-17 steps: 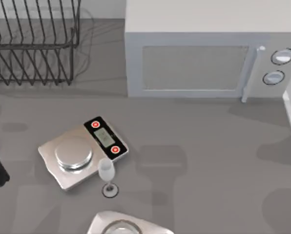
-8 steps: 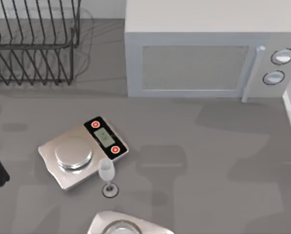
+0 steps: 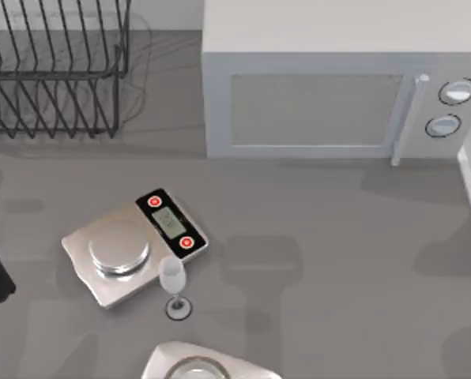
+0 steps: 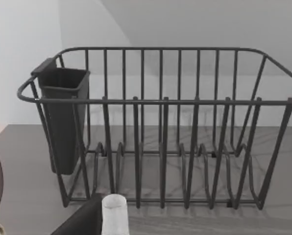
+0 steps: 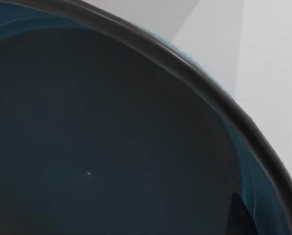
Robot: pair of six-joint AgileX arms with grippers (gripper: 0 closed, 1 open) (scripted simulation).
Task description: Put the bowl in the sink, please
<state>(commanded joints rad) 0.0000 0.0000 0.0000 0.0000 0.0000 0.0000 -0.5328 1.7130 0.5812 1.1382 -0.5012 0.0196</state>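
Looking straight into the bowl [image 5: 102, 147], the right wrist view has its dark blue glossy inside across most of the picture, with the dark rim curving over it and a pale wall beyond. How the right claw stands, and whether it has hold of the bowl, I cannot tell from this view; the bowl is very close to that wrist camera, and where it lies on the counter cannot be told.

From above, a kitchen scale [image 3: 133, 249] sits left of centre on the grey counter [image 3: 338, 260], its round steel pan toward the left and its black display panel with two red buttons toward the far right corner. A small clear stemmed glass [image 3: 172, 284] stands just beside the scale's near right edge. At the near edge, a pale rounded rim [image 3: 196, 365] pokes into the picture. A white microwave [image 3: 330, 87] stands along the far side, and a dark wire dish rack [image 3: 54, 71] takes the far left corner.

The left wrist view faces that dish rack [image 4: 160, 132] side-on, showing its dark cutlery cup [image 4: 62, 117] hung at one end. For the left claw too, I cannot tell how open it is.
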